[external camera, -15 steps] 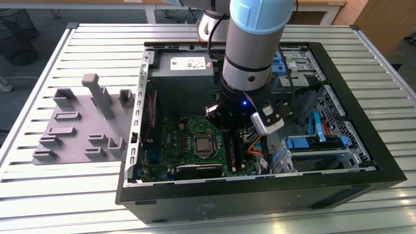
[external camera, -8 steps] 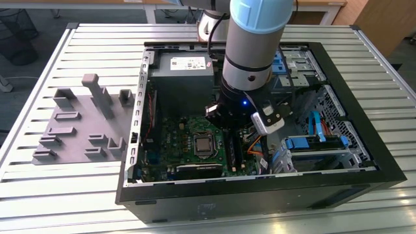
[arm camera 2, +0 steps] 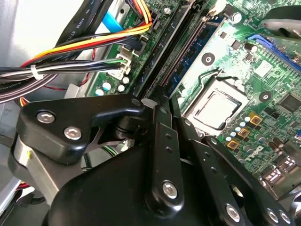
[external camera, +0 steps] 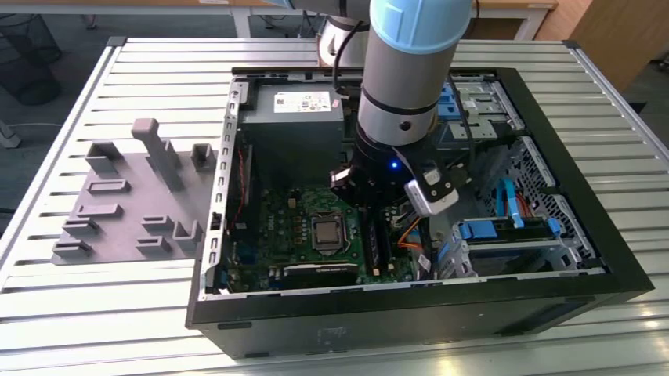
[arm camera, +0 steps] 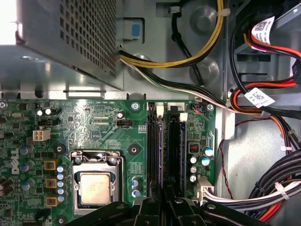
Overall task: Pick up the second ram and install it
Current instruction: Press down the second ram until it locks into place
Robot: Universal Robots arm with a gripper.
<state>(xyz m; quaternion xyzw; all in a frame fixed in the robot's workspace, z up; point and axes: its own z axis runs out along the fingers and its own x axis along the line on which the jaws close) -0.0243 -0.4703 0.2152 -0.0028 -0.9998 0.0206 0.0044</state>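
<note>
Black fingers closed narrowly over ram stick in its slot; probably seating, needing downward press.

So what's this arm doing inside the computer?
The arm has reached down into an open computer case lying on a slatted table. Its tool sits right over the memory slots beside the processor on the motherboard. A ram stick stands in the slots. The grey tray beside the case holds no stick.
</note>
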